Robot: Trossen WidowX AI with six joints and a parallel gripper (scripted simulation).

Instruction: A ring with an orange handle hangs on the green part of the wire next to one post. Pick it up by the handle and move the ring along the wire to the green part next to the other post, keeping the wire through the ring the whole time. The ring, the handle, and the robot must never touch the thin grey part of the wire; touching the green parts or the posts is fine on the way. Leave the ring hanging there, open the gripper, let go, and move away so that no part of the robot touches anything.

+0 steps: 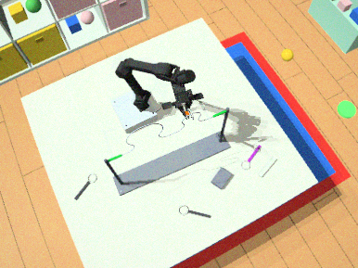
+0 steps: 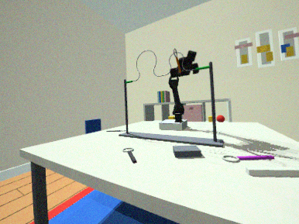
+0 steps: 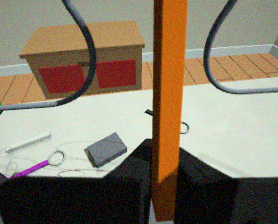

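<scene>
My gripper point(image 1: 186, 111) point(image 2: 179, 67) point(image 3: 156, 145) is shut on the orange handle point(image 1: 187, 113) point(image 2: 177, 63) point(image 3: 168, 95), which it holds upright. The ring point(image 2: 176, 58) sits above the fingers, on the thin grey wire point(image 1: 159, 131) point(image 2: 146, 55) point(image 3: 88, 47) mid-span. It is nearer the right post point(image 1: 223, 128) point(image 2: 212, 100) and its green part point(image 1: 220, 114) point(image 2: 202, 67) than the left post point(image 1: 111, 168) point(image 2: 125, 105) and its green part point(image 1: 113, 158) point(image 2: 132, 80). The ring is out of the wrist view. I cannot tell whether it touches the wire.
The posts stand on a grey base plate point(image 1: 172, 163) point(image 2: 170, 137). On the table lie two dark-handled rings point(image 1: 85, 185) point(image 1: 195, 212) point(image 2: 130, 154), a purple-handled ring point(image 1: 253, 154) point(image 2: 253, 157) point(image 3: 35, 166), a grey block point(image 1: 222, 177) point(image 2: 187, 150) point(image 3: 106, 149) and a white bar point(image 1: 268, 167) point(image 2: 271, 172) point(image 3: 27, 142).
</scene>
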